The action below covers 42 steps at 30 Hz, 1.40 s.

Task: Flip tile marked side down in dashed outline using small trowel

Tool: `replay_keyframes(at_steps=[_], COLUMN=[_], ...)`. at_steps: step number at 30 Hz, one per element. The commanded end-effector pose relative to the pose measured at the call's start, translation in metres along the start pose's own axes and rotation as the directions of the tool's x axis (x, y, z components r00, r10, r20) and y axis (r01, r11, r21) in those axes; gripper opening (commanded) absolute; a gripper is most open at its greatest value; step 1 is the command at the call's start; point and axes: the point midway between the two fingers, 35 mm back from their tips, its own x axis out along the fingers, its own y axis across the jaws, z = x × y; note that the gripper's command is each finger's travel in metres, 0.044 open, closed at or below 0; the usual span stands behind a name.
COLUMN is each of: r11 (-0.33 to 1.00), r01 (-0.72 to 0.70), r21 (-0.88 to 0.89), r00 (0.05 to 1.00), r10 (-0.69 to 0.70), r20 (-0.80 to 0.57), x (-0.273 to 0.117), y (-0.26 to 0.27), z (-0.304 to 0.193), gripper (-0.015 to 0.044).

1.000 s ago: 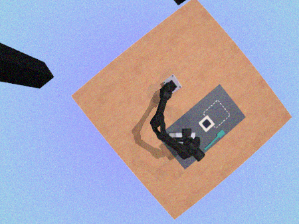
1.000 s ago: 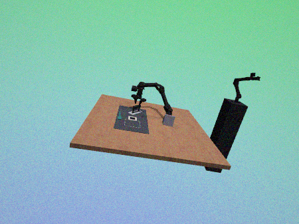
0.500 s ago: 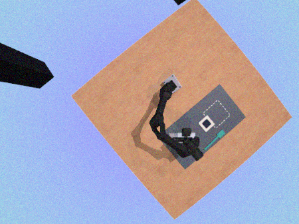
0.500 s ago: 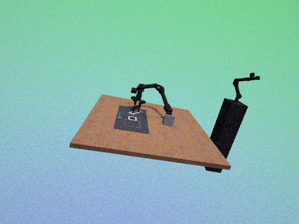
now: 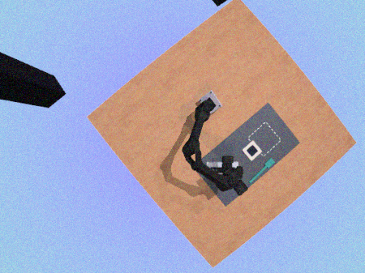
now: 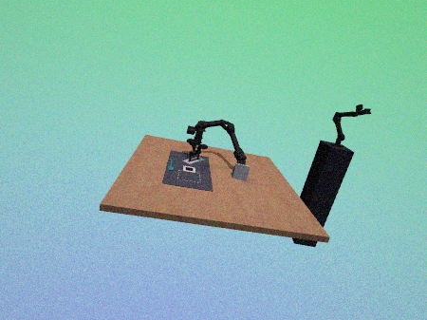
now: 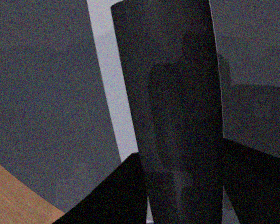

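The trowel (image 5: 212,164) (image 6: 186,161) (image 7: 107,75) has a long pale grey blade and a thick dark handle. It is low over the mat's end; whether its blade touches the mat cannot be told. My gripper (image 5: 227,166) (image 6: 194,158) (image 7: 179,156) points down, with its fingers against both sides of the handle, shut on it. The tile (image 5: 251,151) (image 6: 189,169) is a cream square with a dark square on its upper face. It lies flat on the mat (image 5: 264,113) (image 6: 171,179), at the near edge of the dashed outline (image 5: 265,122), mostly outside it.
A teal tool (image 5: 270,164) (image 6: 171,168) with a thin handle lies along the mat's long edge, beside the tile. The arm's base (image 5: 216,100) (image 6: 241,172) stands on the wooden table (image 5: 162,95) (image 6: 213,211). A second arm (image 6: 340,127) stands on a black pillar beyond the table.
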Motion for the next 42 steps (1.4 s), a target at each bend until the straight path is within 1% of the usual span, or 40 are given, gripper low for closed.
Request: replay_keyframes(at_steps=[1, 18, 24, 30, 36, 42], r11=[1.0, 1.0, 0.981, 0.93, 0.85, 0.742], r01=[0.002, 0.002, 0.002, 0.001, 0.0, -0.001], r21=[-0.002, -0.022, -0.195, -0.367, -0.527, -0.67], r00=[1.0, 1.0, 1.0, 1.0, 1.0, 1.0], r10=[-0.002, -0.002, -0.002, -0.002, -0.002, -0.002], r20=[-0.004, -0.004, -0.004, -0.004, -0.004, -0.004], x=[0.0004, 0.0004, 0.0004, 0.0005, 0.0005, 0.0005], y=[-0.0001, -0.0001, -0.0001, 0.0, 0.0, 0.0], z=[-0.0005, -0.0005, -0.0004, -0.0004, -0.0004, -0.0004], gripper=[0.013, 0.013, 0.013, 0.013, 0.013, 0.013])
